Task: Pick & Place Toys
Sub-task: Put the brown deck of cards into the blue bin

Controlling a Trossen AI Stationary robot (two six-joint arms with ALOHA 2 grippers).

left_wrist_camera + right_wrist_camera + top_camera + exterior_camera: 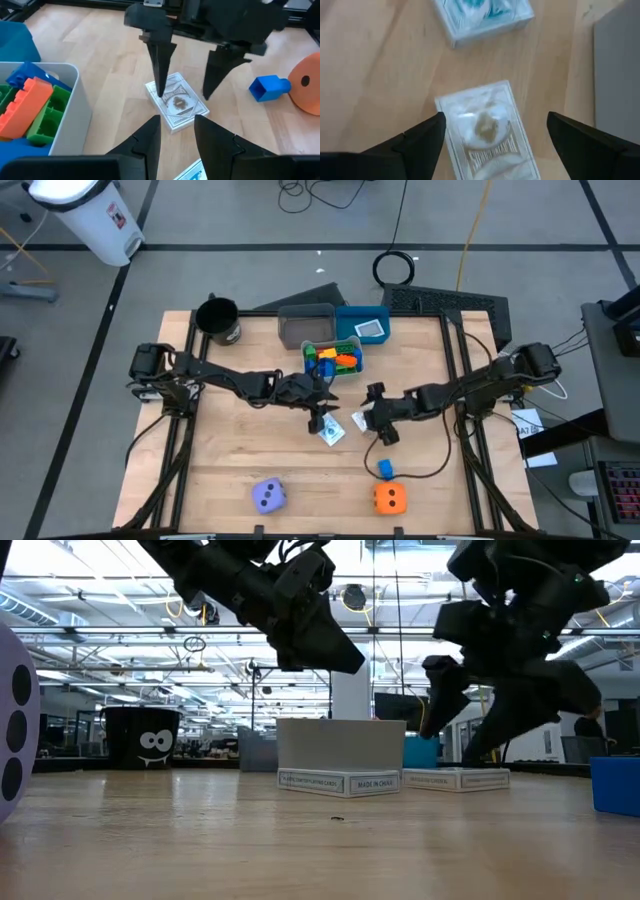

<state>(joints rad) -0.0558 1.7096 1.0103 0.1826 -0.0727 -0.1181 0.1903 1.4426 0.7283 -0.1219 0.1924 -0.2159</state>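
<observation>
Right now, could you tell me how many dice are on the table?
2: a purple die near the front edge towards the left arm's side, and an orange die near the front edge towards the right arm's side. None seem hidden.

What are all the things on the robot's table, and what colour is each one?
Card boxes: two, white with print, table centre; one under the left tool, one beneath the right tool.
Blocks: a pile, red, orange, yellow, green, blue, in the grey bin.
Loose block: one, blue, front right.
Dice: purple and orange, front edge.
Blue bin: one, holding a card.
Cup: one, black, back left.
Left tool: narrow gap.
Right tool: open.
</observation>
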